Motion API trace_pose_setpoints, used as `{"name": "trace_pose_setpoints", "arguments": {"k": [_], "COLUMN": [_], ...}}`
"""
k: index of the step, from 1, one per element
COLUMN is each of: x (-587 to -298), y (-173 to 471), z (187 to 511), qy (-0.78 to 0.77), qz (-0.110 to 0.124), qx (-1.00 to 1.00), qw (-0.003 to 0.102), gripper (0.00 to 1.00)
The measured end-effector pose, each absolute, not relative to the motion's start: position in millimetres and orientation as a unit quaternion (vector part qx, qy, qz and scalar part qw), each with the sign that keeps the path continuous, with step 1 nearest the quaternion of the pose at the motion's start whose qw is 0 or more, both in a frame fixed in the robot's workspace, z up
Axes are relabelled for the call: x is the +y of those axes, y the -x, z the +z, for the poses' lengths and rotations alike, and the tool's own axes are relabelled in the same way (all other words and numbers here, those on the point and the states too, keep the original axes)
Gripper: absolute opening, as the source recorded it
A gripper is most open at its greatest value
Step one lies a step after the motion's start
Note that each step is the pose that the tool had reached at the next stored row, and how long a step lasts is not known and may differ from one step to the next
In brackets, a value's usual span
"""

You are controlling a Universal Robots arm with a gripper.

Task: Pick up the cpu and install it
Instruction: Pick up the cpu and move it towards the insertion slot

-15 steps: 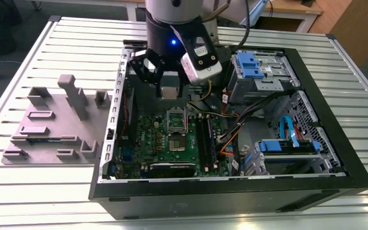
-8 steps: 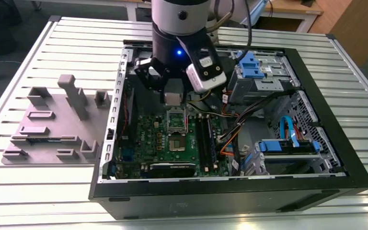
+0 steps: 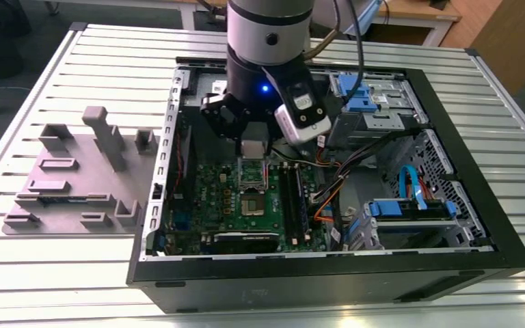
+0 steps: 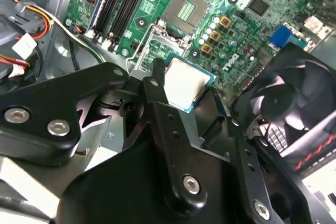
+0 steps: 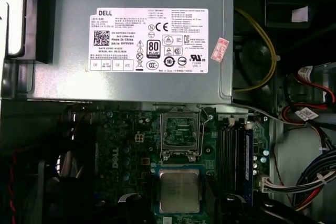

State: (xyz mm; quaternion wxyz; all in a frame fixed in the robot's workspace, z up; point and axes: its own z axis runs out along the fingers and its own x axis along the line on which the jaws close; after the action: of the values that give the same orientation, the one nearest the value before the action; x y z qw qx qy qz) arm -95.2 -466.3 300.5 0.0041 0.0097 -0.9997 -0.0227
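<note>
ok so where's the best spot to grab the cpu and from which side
By two opposite thin edges, coming straight down over its flat metal top. The cpu is a thin flat square, so the broad top gives nothing to pinch, and the underside should stay free for the socket. The gripper seems to clamp it just so, a finger on each edge.

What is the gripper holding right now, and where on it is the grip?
The gripper holds the cpu, its fingers clamped on two opposite edges, above the motherboard.
</note>
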Motion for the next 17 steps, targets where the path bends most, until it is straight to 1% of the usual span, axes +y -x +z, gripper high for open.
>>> {"name": "trace_pose_setpoints", "arguments": {"k": [9, 17], "x": [-467, -469], "y": [94, 94], "z": [298, 289], "qy": [-0.01, -0.01], "qz": [-0.023, -0.023], "qx": [-1.0, -1.0], "qw": [0.004, 0.004], "gripper": [0.47, 0.47]}}
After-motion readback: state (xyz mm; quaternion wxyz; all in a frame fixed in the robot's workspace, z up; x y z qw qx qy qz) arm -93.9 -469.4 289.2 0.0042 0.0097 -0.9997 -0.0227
